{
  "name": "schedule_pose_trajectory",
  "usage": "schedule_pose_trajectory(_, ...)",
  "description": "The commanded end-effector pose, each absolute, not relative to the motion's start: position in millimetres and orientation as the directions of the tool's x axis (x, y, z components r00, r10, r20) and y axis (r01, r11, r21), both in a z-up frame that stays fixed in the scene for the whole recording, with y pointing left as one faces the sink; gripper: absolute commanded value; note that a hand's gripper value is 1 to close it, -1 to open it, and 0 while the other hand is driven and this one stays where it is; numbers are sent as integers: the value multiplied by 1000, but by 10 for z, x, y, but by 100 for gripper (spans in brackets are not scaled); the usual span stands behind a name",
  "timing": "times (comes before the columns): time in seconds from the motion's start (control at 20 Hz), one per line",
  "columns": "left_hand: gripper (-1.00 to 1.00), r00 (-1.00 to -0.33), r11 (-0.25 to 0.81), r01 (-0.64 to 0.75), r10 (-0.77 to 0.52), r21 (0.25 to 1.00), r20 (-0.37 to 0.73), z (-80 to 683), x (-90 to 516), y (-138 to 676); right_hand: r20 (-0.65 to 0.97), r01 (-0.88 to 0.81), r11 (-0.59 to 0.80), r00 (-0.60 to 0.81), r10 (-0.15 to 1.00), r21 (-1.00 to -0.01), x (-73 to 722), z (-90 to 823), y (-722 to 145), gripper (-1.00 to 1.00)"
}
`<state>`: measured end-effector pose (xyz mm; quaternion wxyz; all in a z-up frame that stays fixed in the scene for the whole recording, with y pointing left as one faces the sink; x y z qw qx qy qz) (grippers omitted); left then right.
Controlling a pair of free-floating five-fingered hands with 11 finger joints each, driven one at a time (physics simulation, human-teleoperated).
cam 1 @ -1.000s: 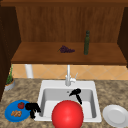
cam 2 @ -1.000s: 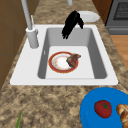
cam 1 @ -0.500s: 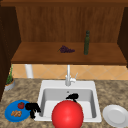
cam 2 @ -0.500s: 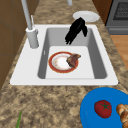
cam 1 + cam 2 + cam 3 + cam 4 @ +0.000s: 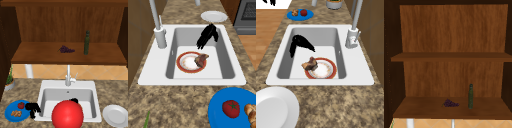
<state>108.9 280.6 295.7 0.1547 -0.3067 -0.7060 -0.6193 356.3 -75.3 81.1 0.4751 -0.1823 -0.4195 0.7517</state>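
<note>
My right hand [image 5: 208, 36] hangs inside the sink [image 5: 228, 50], fingers straight and pointing down at a red-rimmed plate [image 5: 186, 63] on the sink floor. A brown piece of food [image 5: 201, 60] lies on that plate's edge, just below the fingertips and apart from them. From the right side, the same hand [image 5: 299, 43] arches above the food [image 5: 309, 65]. In the front view a big red round shape [image 5: 67, 113] covers most of this hand [image 5: 74, 100]. My left hand [image 5: 32, 108] floats open beside a blue plate [image 5: 11, 116], holding nothing.
The blue plate carries a tomato [image 5: 21, 105] and bread [image 5: 16, 113]. A white plate [image 5: 115, 115] lies right of the sink. The faucet [image 5: 68, 76] stands behind the basin. A green bottle [image 5: 86, 42] and grapes [image 5: 66, 49] sit on the shelf. A potted plant [image 5: 9, 82] is far left.
My right hand has come down from the sink's far rim into the basin, toward the red-rimmed plate. The left hand has stayed put.
</note>
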Motion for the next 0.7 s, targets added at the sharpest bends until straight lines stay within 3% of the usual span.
schedule_pose_trajectory(0.0,0,-764,45,625,242,780,598,2957,1089,2806,155,-567,-149,-452,878,-810,3563,653,-657,-100)
schedule_pose_trajectory(0.65,0,-764,45,625,242,780,598,2957,1089,2806,211,-552,-94,-465,860,-829,3514,92,-670,-100)
